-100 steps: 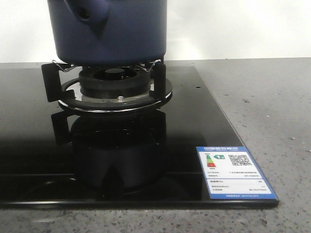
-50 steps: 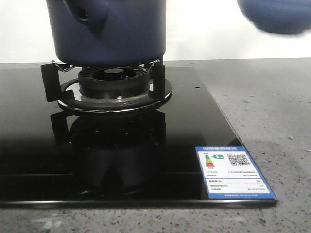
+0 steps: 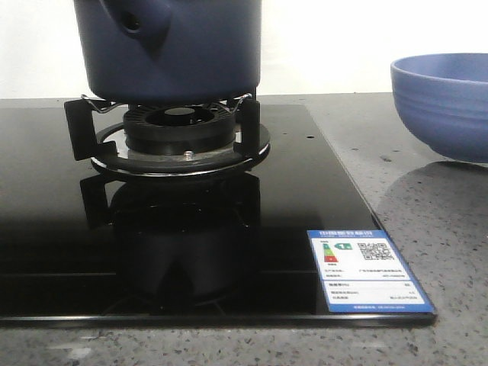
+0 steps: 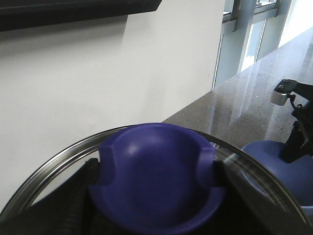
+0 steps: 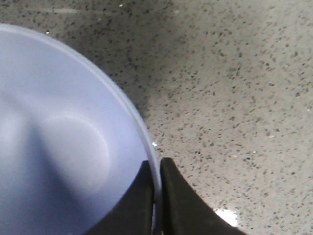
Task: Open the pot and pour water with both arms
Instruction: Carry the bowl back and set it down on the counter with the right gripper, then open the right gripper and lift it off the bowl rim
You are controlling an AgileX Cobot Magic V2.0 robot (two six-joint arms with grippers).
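Observation:
The dark navy pot (image 3: 175, 46) stands on the burner grate, its handle stub (image 3: 141, 23) facing me; its top is cut off in the front view. My left gripper (image 4: 156, 181) is shut on the blue knob (image 4: 156, 166) of a glass lid with a steel rim (image 4: 54, 161); whether the lid rests on the pot is hidden. My right gripper (image 5: 157, 164) is shut on the rim of the lighter blue ribbed bowl (image 5: 63, 147), which sits low over the counter at the right (image 3: 446, 103). The bowl looks empty inside. Neither gripper shows in the front view.
A gas burner (image 3: 179, 126) with black grate arms sits on a black glass cooktop (image 3: 61, 229) carrying a blue-and-white energy label (image 3: 366, 271). Speckled grey counter (image 3: 412, 175) runs to the right. A white wall stands behind.
The blue bowl came into the front view from the upper right and dropped down to the counter. The pot has not moved.

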